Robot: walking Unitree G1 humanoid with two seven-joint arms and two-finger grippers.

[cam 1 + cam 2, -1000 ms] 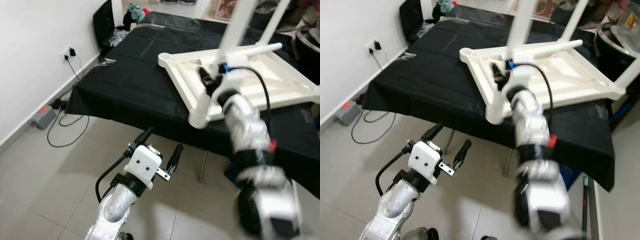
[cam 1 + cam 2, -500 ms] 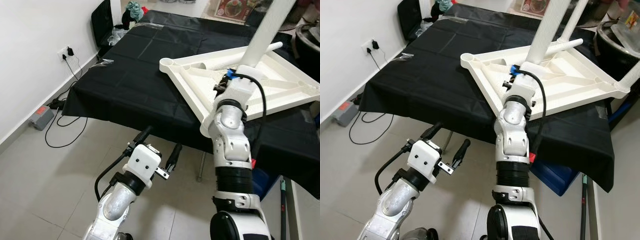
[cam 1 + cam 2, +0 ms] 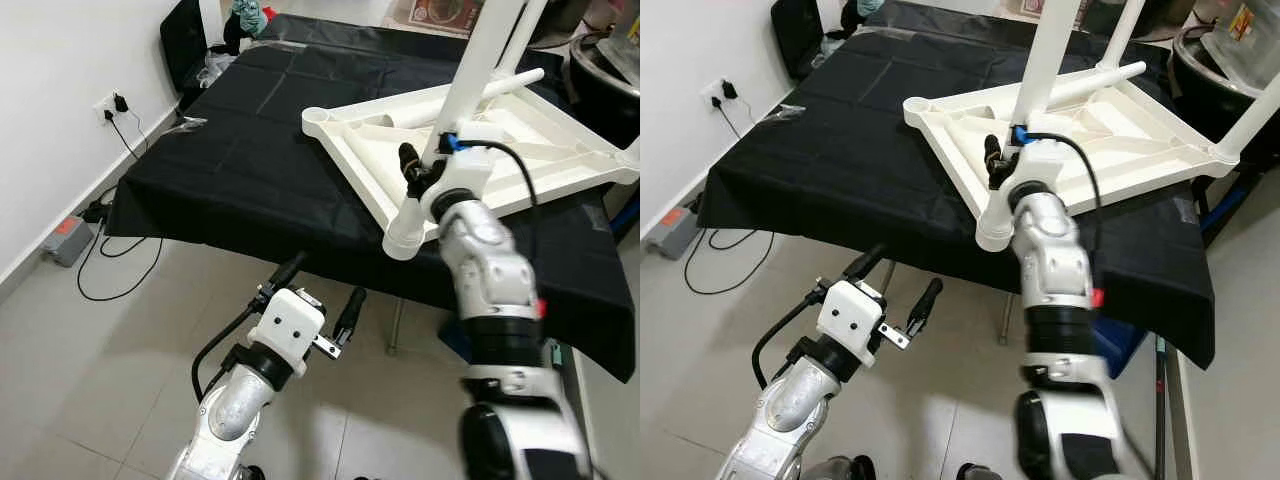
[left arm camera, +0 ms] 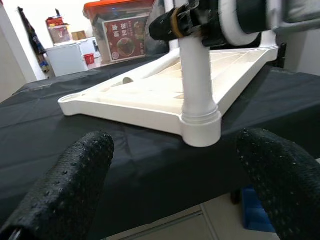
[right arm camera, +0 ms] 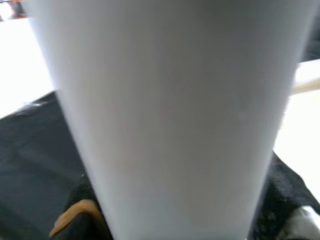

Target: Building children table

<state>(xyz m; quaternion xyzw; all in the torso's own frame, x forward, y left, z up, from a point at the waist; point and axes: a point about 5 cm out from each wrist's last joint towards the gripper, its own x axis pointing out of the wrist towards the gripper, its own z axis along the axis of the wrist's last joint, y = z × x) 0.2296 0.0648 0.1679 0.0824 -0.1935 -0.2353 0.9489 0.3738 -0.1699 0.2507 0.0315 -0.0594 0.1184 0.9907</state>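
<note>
Right gripper (image 3: 418, 172): probably clamped on the white leg (image 3: 470, 75)
Left gripper (image 3: 318, 296): fingers wide, idle
Risk: leg tilting, jamming in corner socket (image 3: 403, 238)

The upturned children's table (image 3: 520, 140) looks like smooth, moulded white plastic with a faint satin sheen, ribbed on its underside. Its leg (image 4: 197, 80) is a smooth, matt white tube. The counter (image 3: 250, 150) wears a black cloth, matt and creased in squares, hanging limp over its near edge. The left pincer (image 4: 165, 185) has fingers (image 4: 65, 185) of black rubber with a rough pebbled grain. The arms are glossy silver metal with white plastic housings. The floor (image 3: 90, 350) is pale, slightly shiny tile.
</note>
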